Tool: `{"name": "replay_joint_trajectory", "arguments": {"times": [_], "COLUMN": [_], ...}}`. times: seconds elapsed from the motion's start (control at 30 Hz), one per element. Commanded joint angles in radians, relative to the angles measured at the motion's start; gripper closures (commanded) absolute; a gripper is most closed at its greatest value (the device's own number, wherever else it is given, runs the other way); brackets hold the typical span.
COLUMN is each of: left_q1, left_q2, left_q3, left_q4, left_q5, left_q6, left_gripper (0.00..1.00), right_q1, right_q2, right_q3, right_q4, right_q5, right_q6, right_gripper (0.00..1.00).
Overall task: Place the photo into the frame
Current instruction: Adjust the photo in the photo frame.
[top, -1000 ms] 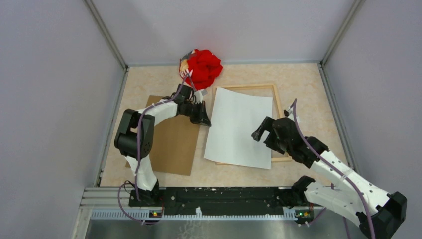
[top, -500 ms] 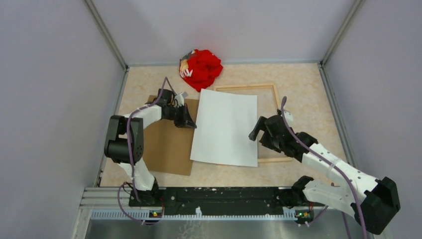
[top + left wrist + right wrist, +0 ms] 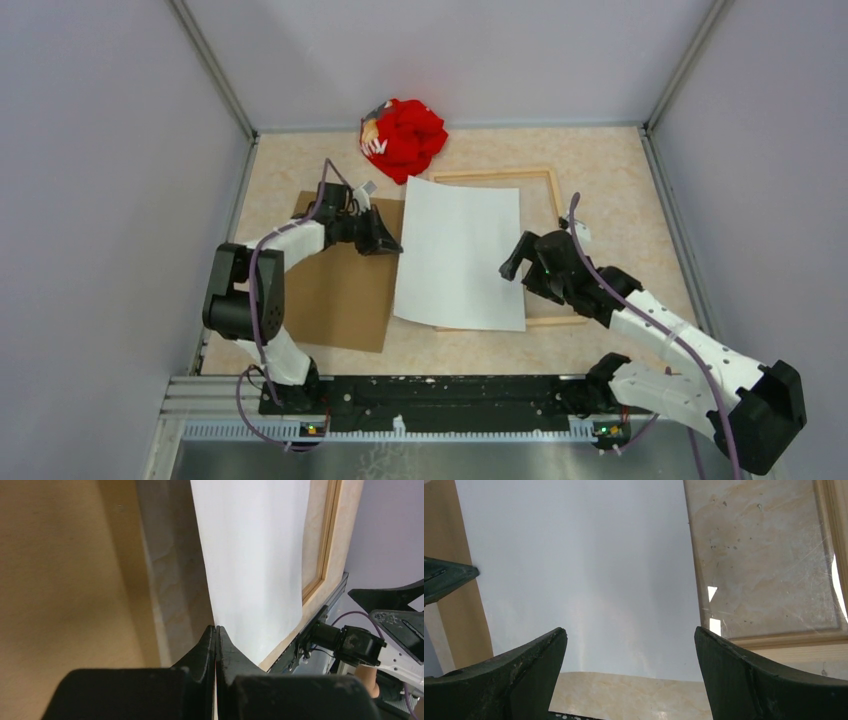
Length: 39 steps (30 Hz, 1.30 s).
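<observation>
The photo shows only its plain white back and lies slanted, covering the left part of the frame. My left gripper is shut on the photo's left edge; in the left wrist view the closed tips pinch the sheet, with the frame's moulding beyond. My right gripper hovers open over the photo's right edge. In the right wrist view its fingers stand wide apart above the white sheet, the frame's rail to the right.
A brown backing board lies on the table left of the photo, under my left arm. A crumpled red cloth sits at the back by the wall. Grey walls enclose the table on three sides.
My left gripper dragged the photo to the left off part of the frame, then eased it slightly back to the right. The right gripper shifted a little left and stayed open.
</observation>
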Motion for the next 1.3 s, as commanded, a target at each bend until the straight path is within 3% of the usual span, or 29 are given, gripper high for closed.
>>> {"name": "replay_joint_trajectory", "arguments": {"times": [0.0, 0.07, 0.23, 0.27, 0.37, 0.47, 0.63, 0.83, 1.03, 1.27], "left_q1": [-0.062, -0.070, -0.070, -0.070, -0.070, -0.070, -0.070, -0.069, -0.055, -0.052], "left_q2": [0.029, 0.051, 0.070, 0.082, 0.120, 0.191, 0.286, 0.346, 0.349, 0.339], "left_q3": [0.031, 0.053, 0.053, 0.060, 0.097, 0.175, 0.258, 0.308, 0.334, 0.387], "left_q4": [0.091, 0.074, 0.060, 0.055, 0.049, 0.009, -0.021, -0.005, -0.011, -0.076], "left_q5": [-0.001, 0.002, -0.007, -0.003, -0.006, -0.017, 0.004, 0.077, 0.138, 0.222], "left_q6": [-0.063, -0.045, 0.007, 0.014, 0.047, 0.092, 0.114, 0.107, 0.125, 0.213], "left_gripper": [1.00, 1.00, 0.51, 0.45, 0.37, 0.36, 0.36, 0.43, 0.72, 0.93], "right_q1": [-0.007, -0.007, -0.006, -0.006, -0.007, -0.006, -0.006, -0.006, -0.007, -0.006], "right_q2": [-0.024, -0.024, -0.030, -0.030, -0.029, -0.040, -0.060, -0.070, -0.073, -0.075], "right_q3": [0.019, 0.020, 0.023, 0.023, 0.023, 0.021, 0.030, 0.034, 0.031, 0.030], "right_q4": [0.017, 0.015, 0.020, 0.022, 0.026, 0.022, 0.009, 0.001, 0.000, 0.004], "right_q5": [0.012, 0.012, 0.010, 0.009, 0.004, 0.004, 0.010, 0.011, 0.009, 0.004], "right_q6": [0.000, 0.000, -0.003, -0.001, 0.000, 0.002, 0.003, 0.002, -0.001, -0.004], "right_gripper": [0.01, 0.01, 0.01, 0.01, 0.01, 0.01, 0.01, 0.01, 0.01, 0.01]}}
